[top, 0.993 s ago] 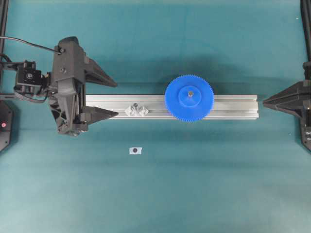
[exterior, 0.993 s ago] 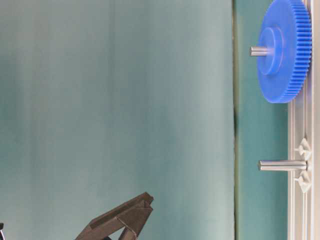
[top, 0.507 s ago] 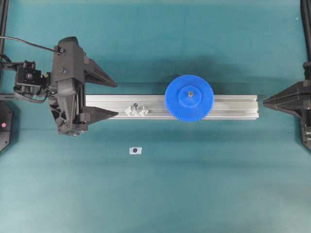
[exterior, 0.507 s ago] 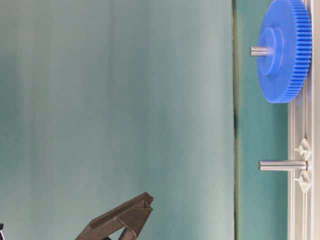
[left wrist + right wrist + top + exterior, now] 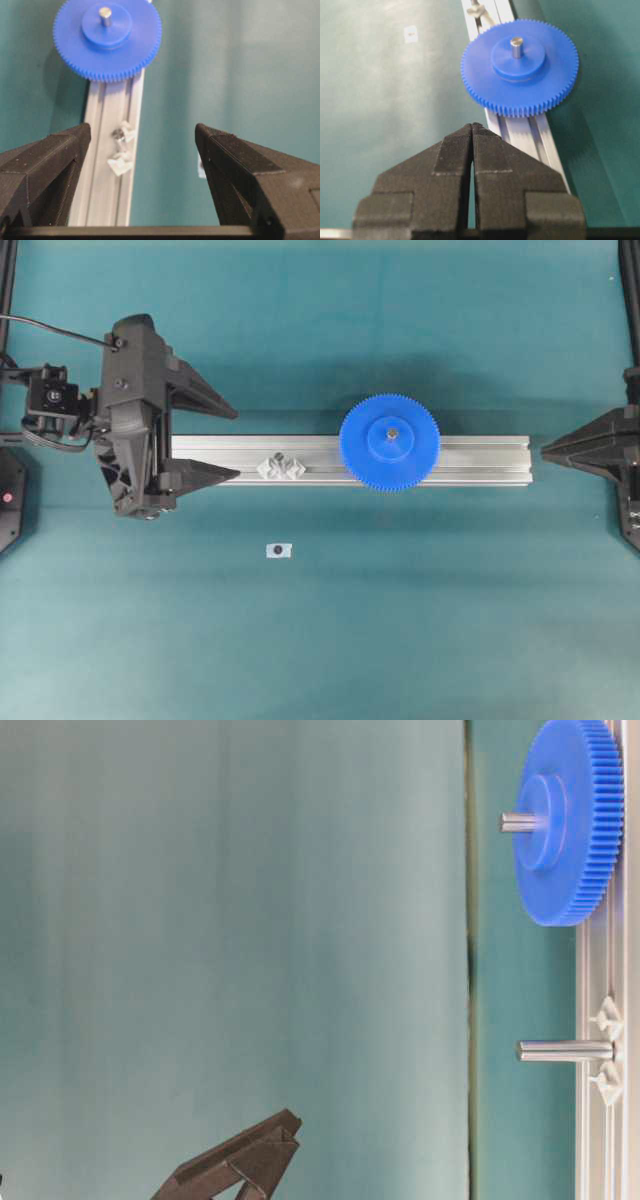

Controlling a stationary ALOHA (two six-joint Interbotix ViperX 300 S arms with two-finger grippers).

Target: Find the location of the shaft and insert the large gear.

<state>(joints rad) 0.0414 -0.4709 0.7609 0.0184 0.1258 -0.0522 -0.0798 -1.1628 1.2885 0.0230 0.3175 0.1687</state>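
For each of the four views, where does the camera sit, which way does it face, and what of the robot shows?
Overhead: looks straight down on the aluminium rail; left gripper open, right gripper at the edge.
Table-level: low, side-on and rotated; one dark gripper tip at the bottom.
Left wrist: looks along the rail between open fingers.
Right wrist: looks over shut fingers.
All share the bright blue plastic toothed gear seated on its grey metal shaft.

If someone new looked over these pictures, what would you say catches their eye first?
First, the bright blue toothed plastic gear, seated on a thin grey metal pin toward the right end of the long aluminium rail lying across the teal table. Next, the black left gripper at the rail's left end, jaws wide open and empty. A second bare pin stands between small clear mounts.
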